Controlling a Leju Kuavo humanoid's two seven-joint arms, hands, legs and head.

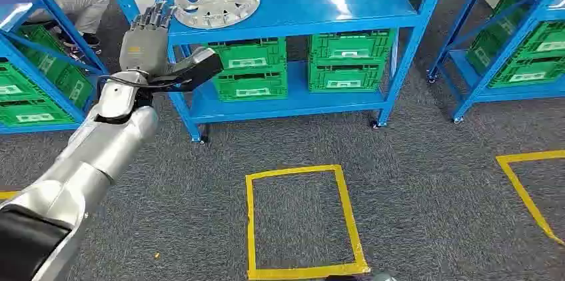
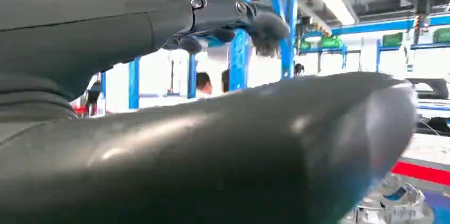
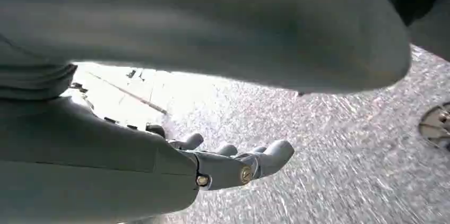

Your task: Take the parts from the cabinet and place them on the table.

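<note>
Hubcap (image 1: 216, 0) flat on blue cabinet's (image 1: 320, 8) top shelf, just beyond left hand's (image 1: 148, 38) fingertips (image 1: 158, 13), not touched. Reaching stage, judging by this; next calls for closing the gap and gripping the rim. Left hand spread, fingers apart, thumb out, holding nothing. Right hand (image 3: 233, 163) hanging over carpet, fingers loosely curled, gripping nothing.

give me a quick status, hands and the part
Left hand open, raised beside the shelf. Right hand empty, hanging over floor. Hubcap untouched on top shelf. Nothing in the way.
</note>
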